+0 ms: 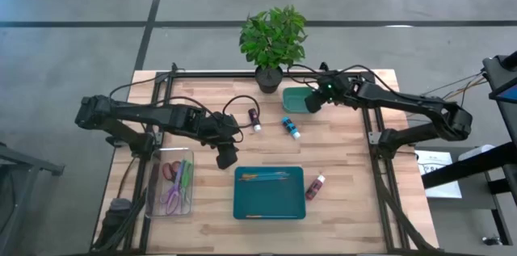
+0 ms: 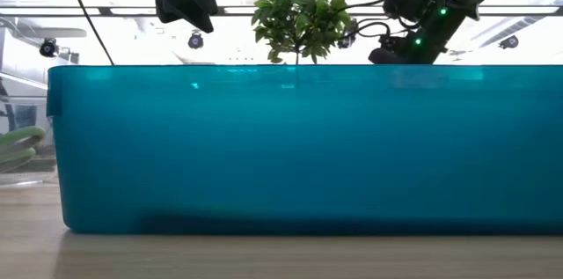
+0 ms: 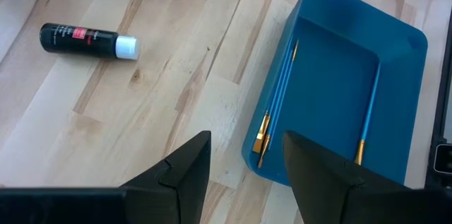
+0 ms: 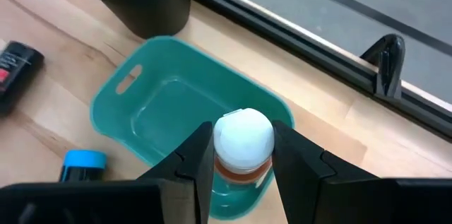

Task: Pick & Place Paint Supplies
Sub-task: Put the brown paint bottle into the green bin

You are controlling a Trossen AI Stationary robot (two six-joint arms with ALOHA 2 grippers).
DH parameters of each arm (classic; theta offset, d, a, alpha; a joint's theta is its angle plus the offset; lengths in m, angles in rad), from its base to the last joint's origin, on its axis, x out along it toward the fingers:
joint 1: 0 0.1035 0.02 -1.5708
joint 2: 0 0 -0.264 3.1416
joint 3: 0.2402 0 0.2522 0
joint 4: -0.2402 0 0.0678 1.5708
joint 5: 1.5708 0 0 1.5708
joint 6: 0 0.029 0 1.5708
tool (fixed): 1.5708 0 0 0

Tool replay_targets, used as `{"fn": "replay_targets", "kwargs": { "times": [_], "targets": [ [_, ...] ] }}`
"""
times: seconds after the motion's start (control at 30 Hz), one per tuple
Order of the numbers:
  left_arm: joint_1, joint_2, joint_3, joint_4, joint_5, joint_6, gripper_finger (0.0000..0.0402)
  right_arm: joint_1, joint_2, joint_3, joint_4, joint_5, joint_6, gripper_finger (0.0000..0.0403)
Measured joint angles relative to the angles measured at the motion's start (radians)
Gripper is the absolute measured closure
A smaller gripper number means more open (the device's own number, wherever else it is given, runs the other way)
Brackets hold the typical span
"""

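- Holding a small paint bottle with a white cap (image 4: 244, 138) between its fingers, the right gripper (image 4: 242, 155) hangs over the small green plastic bin (image 4: 152, 111), next to the black pot of the green plant (image 1: 272, 42).
- The left gripper (image 3: 246, 171) is over the wooden table (image 1: 347, 199), near the edge of the blue rectangular tray (image 3: 339, 75); its fingers stand apart and hold nothing.
- Thin brushes with blue handles (image 3: 279, 100) lie inside this tray.
- A black paint bottle with a white cap (image 3: 86, 39), a blue bottle (image 1: 291, 127) and a dark red bottle (image 1: 315, 186) lie on the table.
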Motion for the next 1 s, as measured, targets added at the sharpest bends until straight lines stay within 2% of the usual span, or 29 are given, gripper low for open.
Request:
{"fn": "replay_targets", "kwargs": {
  "times": [0.4, 0.73, 1.0],
  "targets": [
    [0.000, 0.000, 0.000, 0.000, -0.003, 0.000, 0.0218, 0.024, -0.011, -0.002, -0.023, -0.008, 0.031, 0.0296],
    [0.000, 0.000, 0.000, 0.000, 0.002, -0.008, 0.0218, 0.012, -0.011, -0.016, 0.038, 0.059, 0.043, 0.0296],
    [0.000, 0.000, 0.000, 0.000, 0.004, -0.008, 0.0218, 0.002, -0.010, -0.083, 0.131, 0.060, 0.128, 0.0296]
  ]
}}
